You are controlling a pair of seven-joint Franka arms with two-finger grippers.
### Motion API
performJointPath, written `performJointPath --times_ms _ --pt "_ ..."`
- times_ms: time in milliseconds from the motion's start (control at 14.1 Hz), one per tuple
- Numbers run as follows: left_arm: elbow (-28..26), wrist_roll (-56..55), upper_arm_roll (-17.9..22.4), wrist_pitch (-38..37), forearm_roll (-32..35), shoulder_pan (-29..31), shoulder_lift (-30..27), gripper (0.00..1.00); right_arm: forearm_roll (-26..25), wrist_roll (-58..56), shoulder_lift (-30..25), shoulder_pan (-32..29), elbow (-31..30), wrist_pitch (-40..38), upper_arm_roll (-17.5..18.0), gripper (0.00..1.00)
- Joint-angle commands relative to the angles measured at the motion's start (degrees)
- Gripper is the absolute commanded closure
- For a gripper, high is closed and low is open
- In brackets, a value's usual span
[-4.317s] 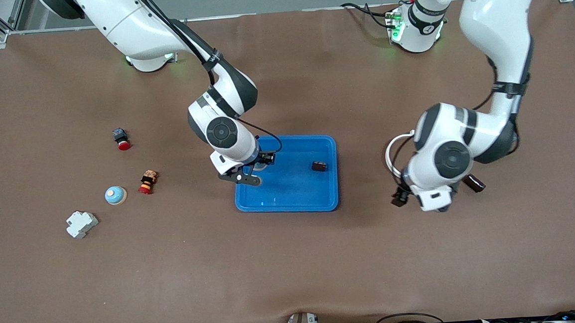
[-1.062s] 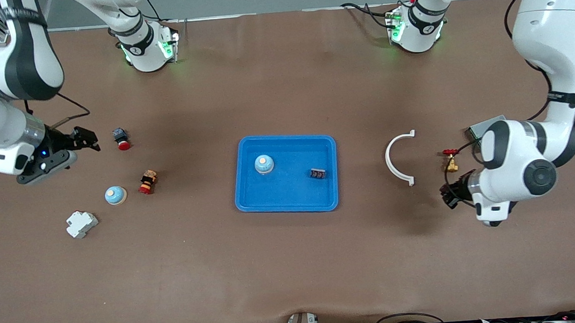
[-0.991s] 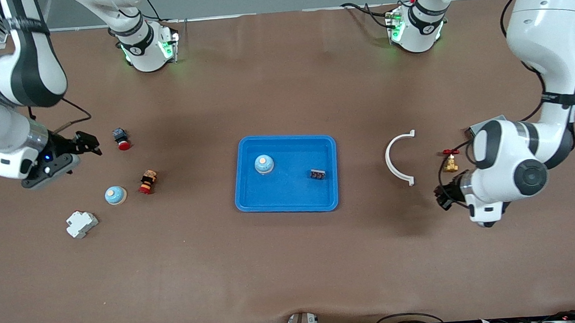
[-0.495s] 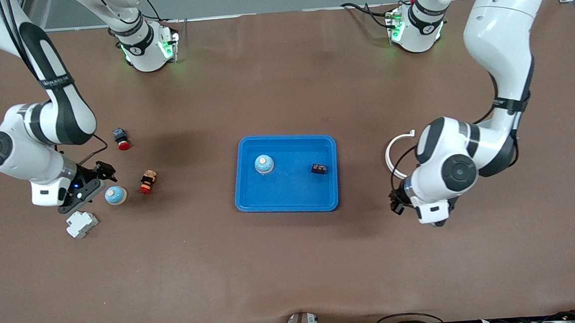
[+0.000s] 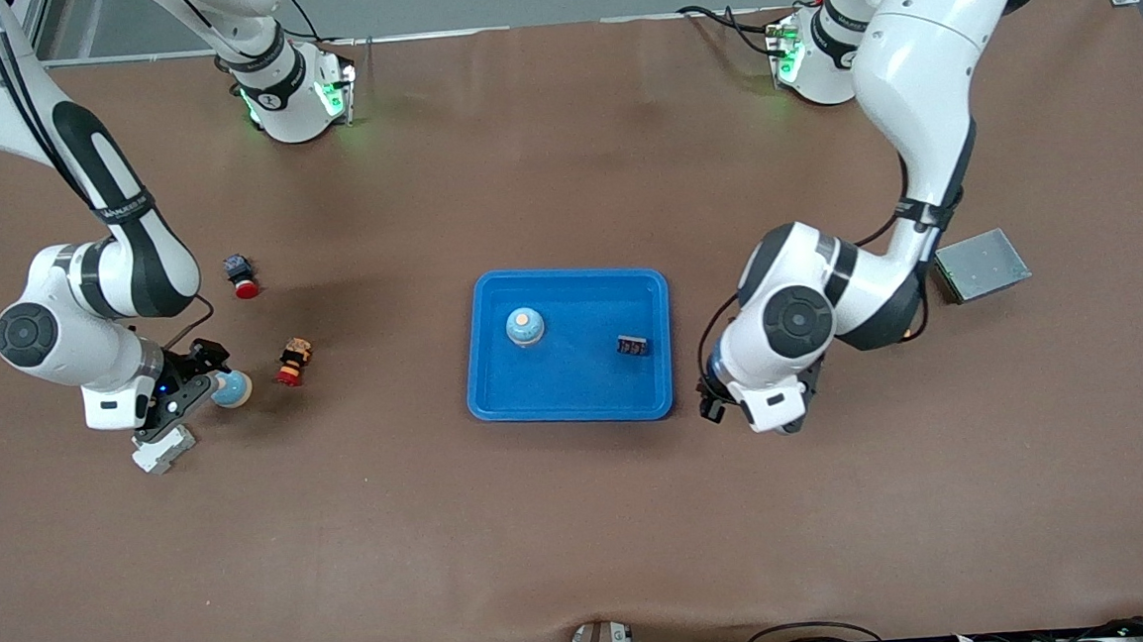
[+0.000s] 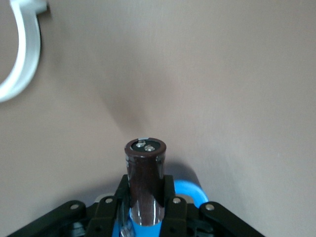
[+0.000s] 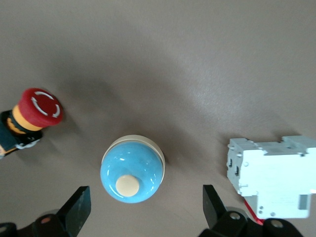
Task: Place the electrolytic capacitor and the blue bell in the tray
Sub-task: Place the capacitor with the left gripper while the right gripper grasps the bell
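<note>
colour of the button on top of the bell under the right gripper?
Cream, on the light blue bell; clearest in the right wrist view.

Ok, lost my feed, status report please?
Left gripper shut on dark cylindrical capacitor, beside blue plastic tray. Right gripper open over blue dome bell. Nothing blocking.

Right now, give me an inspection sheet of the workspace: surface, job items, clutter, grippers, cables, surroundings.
Surface: brown mat table, flat.
Job's things: shallow bright blue plastic tray holds one blue dome bell and a small dark block; second blue bell on the table; dark cylindrical capacitor held.
Clutter: two red-capped pushbuttons, white breaker, grey metal box, white curved clip.
Grippers: left gripper shut on the capacitor beside the tray; right gripper open over the second bell.
Cables: bundles at both bases.
Surroundings: grey floor and metal frame rails beyond the table.
</note>
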Motion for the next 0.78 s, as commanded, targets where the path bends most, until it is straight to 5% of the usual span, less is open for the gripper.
performJointPath --times_ms 0,637,708 --pt "1.8 -6.5 0.5 2.9 -0.8 -3.2 1.7 1.00 -1.3 -0.3 1.7 -0.9 1.0 0.1 0.8 0.00" --pt "3.9 -15.2 0.5 7.2 -0.9 -8.6 7.2 1.00 -1.2 -0.3 5.4 -0.4 0.7 4.4 0.8 0.00" --pt "3.9 -15.3 0.5 7.2 -0.9 -9.0 7.1 0.88 -1.2 -0.3 5.5 -0.4 0.6 4.6 0.8 0.00"
